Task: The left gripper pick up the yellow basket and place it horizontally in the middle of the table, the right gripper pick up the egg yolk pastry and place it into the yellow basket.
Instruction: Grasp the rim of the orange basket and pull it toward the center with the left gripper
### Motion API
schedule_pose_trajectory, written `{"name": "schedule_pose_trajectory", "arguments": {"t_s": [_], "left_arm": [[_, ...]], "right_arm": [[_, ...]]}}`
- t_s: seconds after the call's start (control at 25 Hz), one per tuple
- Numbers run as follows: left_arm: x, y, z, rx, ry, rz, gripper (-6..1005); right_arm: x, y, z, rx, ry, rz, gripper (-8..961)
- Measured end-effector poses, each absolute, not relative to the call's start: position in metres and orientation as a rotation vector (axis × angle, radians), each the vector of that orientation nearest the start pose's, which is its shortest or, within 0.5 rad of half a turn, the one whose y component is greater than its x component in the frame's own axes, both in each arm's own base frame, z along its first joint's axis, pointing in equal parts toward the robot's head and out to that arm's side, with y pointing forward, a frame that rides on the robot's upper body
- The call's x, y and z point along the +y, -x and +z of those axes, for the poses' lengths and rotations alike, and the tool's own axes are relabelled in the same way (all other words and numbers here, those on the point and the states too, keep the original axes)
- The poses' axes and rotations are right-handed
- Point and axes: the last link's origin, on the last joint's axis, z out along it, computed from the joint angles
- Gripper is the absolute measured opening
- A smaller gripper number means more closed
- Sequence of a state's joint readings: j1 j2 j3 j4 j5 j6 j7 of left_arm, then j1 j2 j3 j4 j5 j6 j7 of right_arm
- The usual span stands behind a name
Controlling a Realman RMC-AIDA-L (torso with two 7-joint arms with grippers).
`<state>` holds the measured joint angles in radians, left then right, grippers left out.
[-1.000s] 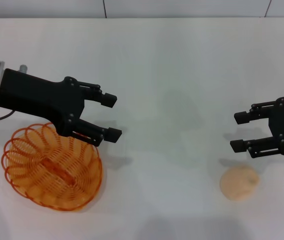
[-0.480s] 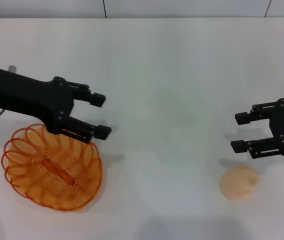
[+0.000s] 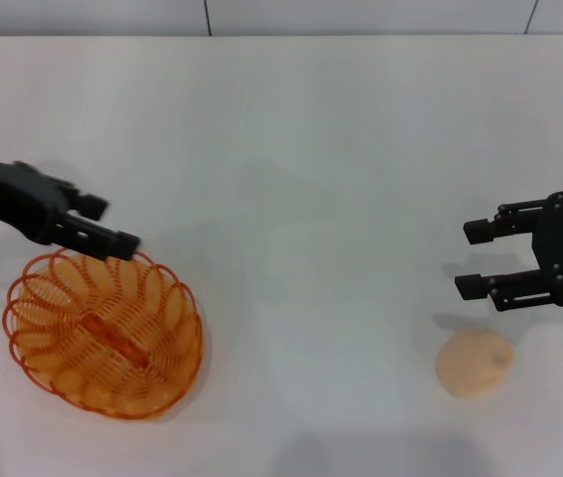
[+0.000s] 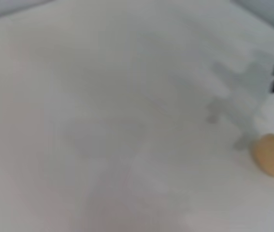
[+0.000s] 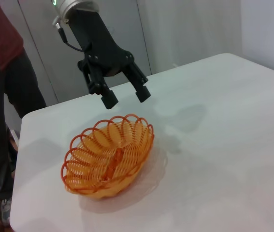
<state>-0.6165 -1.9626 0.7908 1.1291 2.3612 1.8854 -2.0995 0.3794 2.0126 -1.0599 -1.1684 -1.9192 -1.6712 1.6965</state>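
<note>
The yellow basket (image 3: 102,333) lies on the white table (image 3: 311,149) at the near left; the right wrist view shows it as the yellow basket (image 5: 108,157) too. My left gripper (image 3: 112,224) hovers open just over the basket's far rim, and the right wrist view shows the left gripper (image 5: 126,97) with nothing between its fingers. The egg yolk pastry (image 3: 474,363) sits at the near right, also visible as the egg yolk pastry (image 4: 272,154). My right gripper (image 3: 468,258) hangs open just behind the pastry, holding nothing.
A person in dark trousers (image 5: 1,96) stands beyond the table's edge on the basket's side. The table's corner and edges (image 5: 25,121) run close to the basket there.
My left gripper has pulled back to the left and dropped lower, from beside the basket's right side to over its far rim. The right gripper, pastry and basket have stayed put.
</note>
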Motion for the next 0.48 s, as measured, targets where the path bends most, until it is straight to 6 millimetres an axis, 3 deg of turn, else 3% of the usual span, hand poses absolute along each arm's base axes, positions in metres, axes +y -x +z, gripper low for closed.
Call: {"name": "schedule_pose_trajectory", "arguments": {"t_s": [0.16, 0.48], "left_arm": [[0.343, 0.237, 0.101, -1.217, 2.694, 0.084, 812], [0.344, 0.249, 0.119, -1.286, 2.578, 0.27, 799]], "right_arm": [[0.314, -0.224, 0.044, 0.434, 2.921, 0.406, 693], [0.316, -0.22, 0.044, 0.429, 2.912, 0.433, 693]]}}
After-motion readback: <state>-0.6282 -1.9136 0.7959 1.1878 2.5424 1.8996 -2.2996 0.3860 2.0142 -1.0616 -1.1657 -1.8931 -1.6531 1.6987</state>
